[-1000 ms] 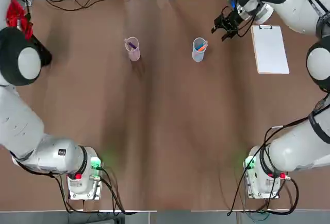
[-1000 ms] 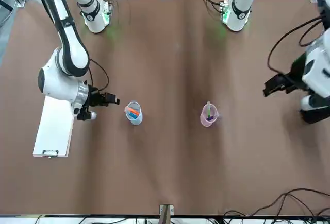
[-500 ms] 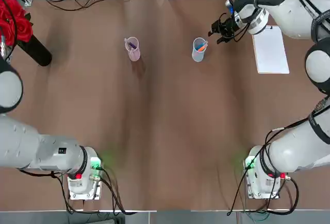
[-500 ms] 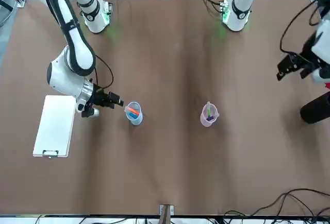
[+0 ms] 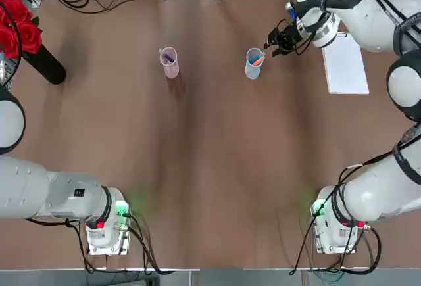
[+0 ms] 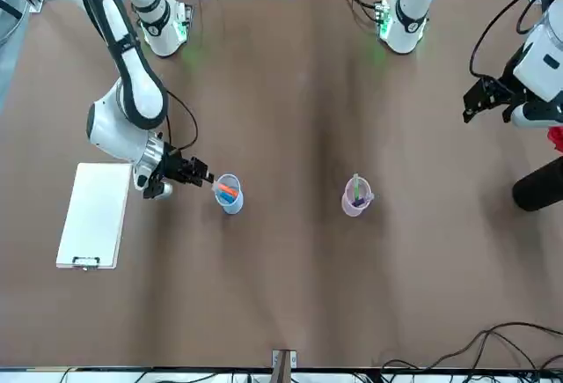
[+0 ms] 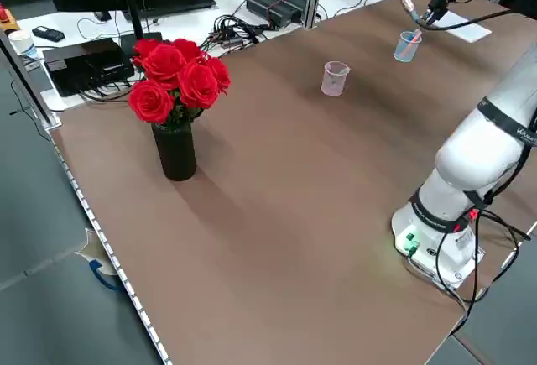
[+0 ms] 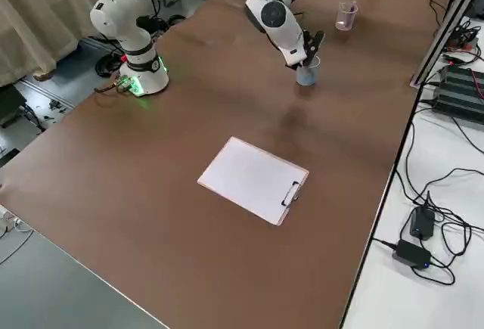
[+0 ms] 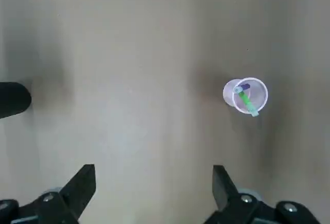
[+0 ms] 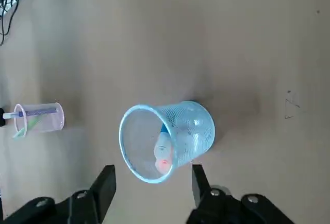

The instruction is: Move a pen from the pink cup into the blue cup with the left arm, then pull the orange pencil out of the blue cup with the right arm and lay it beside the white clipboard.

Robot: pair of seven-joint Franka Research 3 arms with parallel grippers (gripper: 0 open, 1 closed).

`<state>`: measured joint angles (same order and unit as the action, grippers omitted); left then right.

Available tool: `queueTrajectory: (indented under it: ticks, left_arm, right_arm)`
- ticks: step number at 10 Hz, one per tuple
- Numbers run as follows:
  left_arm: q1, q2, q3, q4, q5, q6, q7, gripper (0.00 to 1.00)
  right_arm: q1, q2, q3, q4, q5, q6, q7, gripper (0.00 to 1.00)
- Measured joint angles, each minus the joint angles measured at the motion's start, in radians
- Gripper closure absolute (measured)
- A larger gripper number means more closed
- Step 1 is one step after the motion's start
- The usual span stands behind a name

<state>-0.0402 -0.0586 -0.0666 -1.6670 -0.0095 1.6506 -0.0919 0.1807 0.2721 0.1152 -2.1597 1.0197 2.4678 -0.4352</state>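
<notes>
Nudged nearer the blue cup (image 6: 230, 196): right gripper (image 6: 209, 176), jaws apart, empty | left gripper (image 9: 154, 183): open, clear of the pink cup (image 9: 254, 95) | orange pencil (image 6: 226, 190) still in blue cup | step: pencil pull; next, align and grip it

Clad in glossy white on both left arm (image 5: 66, 194) and right arm (image 5: 395, 10), with smooth, rounded links. Carries a small dark square marking (image 5: 79, 192) on the left arm. Shows a pale round cap (image 5: 406, 83) ringed in black at the right arm's bend. Glows green (image 5: 319, 205) and red (image 5: 360, 224) near the right base — likewise green (image 5: 122, 207) and red (image 5: 100, 225) near the left. Trails looping black cables (image 5: 378, 243), held by a dark strap (image 7: 503, 122). Ends in matte-black, angular left gripper (image 9: 154, 170) and right gripper (image 10: 154, 170) — both studded with silvery screws (image 9: 246, 198).
</notes>
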Motion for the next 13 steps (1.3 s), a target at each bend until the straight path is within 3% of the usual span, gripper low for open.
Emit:
queueTrajectory:
  ticks: [5, 13]
  left_arm:
    - [0.002, 0.011, 0.001, 0.008, 0.0, 0.001, -0.022, 0.0]
    - [0.004, 0.014, 0.007, 0.016, 0.0, 0.001, -0.018, 0.0]
  right_arm:
    - [0.036, 0.039, 0.001, -0.002, 0.033, 0.06, -0.006, 0.39]
    - [0.06, 0.052, 0.008, -0.002, 0.056, 0.089, -0.008, 0.55]
